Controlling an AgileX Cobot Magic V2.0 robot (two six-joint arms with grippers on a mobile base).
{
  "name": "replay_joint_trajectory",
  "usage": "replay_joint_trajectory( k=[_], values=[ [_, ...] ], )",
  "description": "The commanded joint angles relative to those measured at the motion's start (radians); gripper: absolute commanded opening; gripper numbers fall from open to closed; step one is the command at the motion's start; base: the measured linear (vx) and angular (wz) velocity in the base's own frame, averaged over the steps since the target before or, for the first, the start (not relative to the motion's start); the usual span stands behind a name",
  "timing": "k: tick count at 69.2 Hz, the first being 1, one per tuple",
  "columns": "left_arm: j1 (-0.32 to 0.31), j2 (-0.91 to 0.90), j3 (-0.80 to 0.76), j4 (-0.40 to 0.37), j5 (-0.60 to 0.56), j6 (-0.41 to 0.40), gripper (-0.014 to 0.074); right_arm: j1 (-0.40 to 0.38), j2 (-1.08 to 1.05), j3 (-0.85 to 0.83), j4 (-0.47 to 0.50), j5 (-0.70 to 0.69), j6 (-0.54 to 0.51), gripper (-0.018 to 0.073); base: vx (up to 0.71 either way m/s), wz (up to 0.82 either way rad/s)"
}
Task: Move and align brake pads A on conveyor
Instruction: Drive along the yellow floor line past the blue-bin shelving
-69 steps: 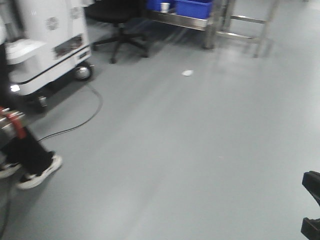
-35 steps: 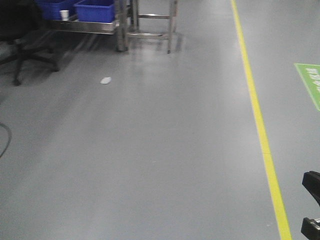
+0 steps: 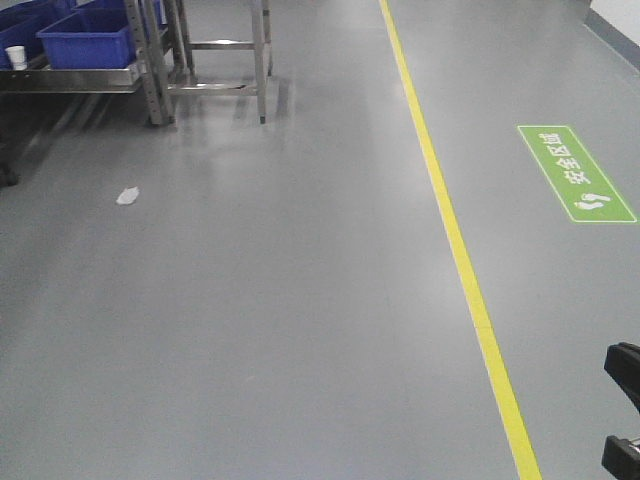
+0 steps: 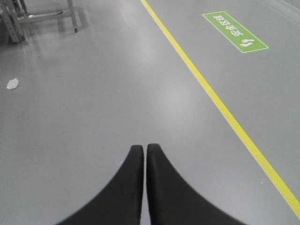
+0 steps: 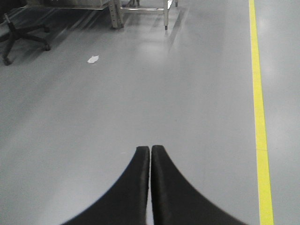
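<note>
Over grey floor [image 3: 300, 330], left claw [image 4: 144, 147] and right claw [image 5: 150, 149] pressed together; yellow line [image 3: 460, 260], white scrap [image 3: 127, 196] nearby

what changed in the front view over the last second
The front camera swung right: the blue bins, steel rack and white scrap on the floor slid toward the left edge; the shoes and white machine left view; the yellow line and green floor sign came in. No grasp or release shows. The dark part at the lower right edge stayed put.
</note>
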Motion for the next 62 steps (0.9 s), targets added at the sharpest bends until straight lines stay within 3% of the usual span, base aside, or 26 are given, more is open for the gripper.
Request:
replay_joint_trajectory(
  k=[1,62],
  values=[
    [-0.005,0.006,-0.026,-0.004,-0.063,-0.004,-0.0006,-0.003,0.002,-0.03,-0.01,-0.067,-0.012,-0.001,0.43,-0.17],
    [-0.005,0.006,-0.026,-0.004,-0.063,-0.004,-0.0006,-0.003,0.002,-0.03,-0.01,-0.067,-0.012,-0.001,0.52,-0.17]
  ],
)
